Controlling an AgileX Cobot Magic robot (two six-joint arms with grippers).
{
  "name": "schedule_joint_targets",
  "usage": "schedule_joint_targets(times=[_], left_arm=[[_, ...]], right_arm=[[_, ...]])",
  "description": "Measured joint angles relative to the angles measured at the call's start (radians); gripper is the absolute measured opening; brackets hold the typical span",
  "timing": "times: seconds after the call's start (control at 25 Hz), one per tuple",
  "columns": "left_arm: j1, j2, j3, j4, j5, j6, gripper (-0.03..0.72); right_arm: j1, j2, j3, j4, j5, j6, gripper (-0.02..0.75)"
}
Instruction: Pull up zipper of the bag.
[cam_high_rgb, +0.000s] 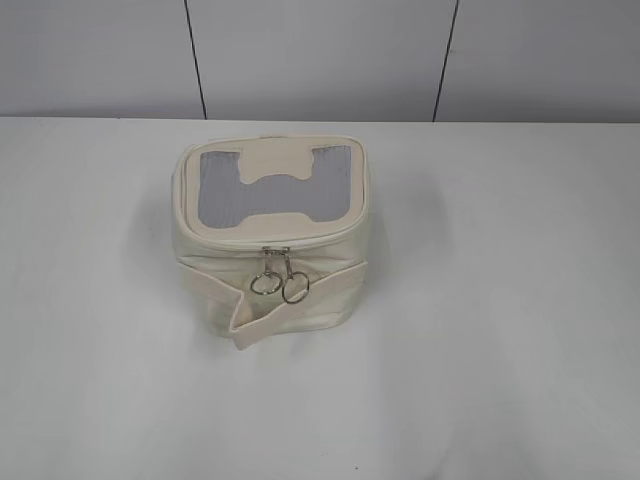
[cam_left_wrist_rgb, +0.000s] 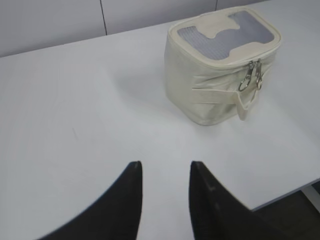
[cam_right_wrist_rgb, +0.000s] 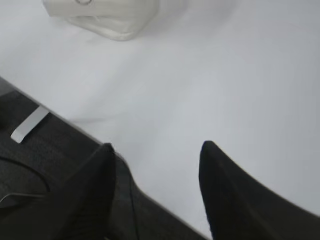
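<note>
The cream-white bag (cam_high_rgb: 270, 280) stands on the white table in the middle of the exterior view, its lid with grey mesh panels facing up. The zipper (cam_high_rgb: 276, 250) runs around the lid's edge. Its two silver sliders meet at the front, and their ring pulls (cam_high_rgb: 281, 286) hang side by side. The bag also shows in the left wrist view (cam_left_wrist_rgb: 210, 85) at upper right, with the ring pulls (cam_left_wrist_rgb: 251, 77) on its front. My left gripper (cam_left_wrist_rgb: 165, 165) is open and empty, well short of the bag. My right gripper (cam_right_wrist_rgb: 156, 146) is open and empty near the table's front edge; only the bag's lower part (cam_right_wrist_rgb: 107, 17) shows there.
The white table (cam_high_rgb: 500, 300) spreads around the bag. A grey panelled wall (cam_high_rgb: 320, 55) stands behind it. The table's front edge (cam_right_wrist_rgb: 75, 125) and a dark floor below it show in the right wrist view. Neither arm shows in the exterior view.
</note>
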Motion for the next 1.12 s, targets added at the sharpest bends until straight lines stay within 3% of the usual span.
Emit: schedule_joint_targets(times=[0.76,0.88,1.12], left_arm=[[0.008,0.000,0.015,-0.007,-0.026,0.000,0.237],[0.090,0.000,0.015,-0.007,-0.026,0.000,0.237],[0.365,0.000,0.016,-0.007,-0.026,0.000,0.237]], right_arm=[[-0.008,-0.068,0.019,-0.036,-0.048,0.039,0.379],[-0.099,-0.069,0.019,-0.036,-0.048,0.039,0.379],[-0.388,-0.069,0.019,-0.035,-0.048,0.039,0.379]])
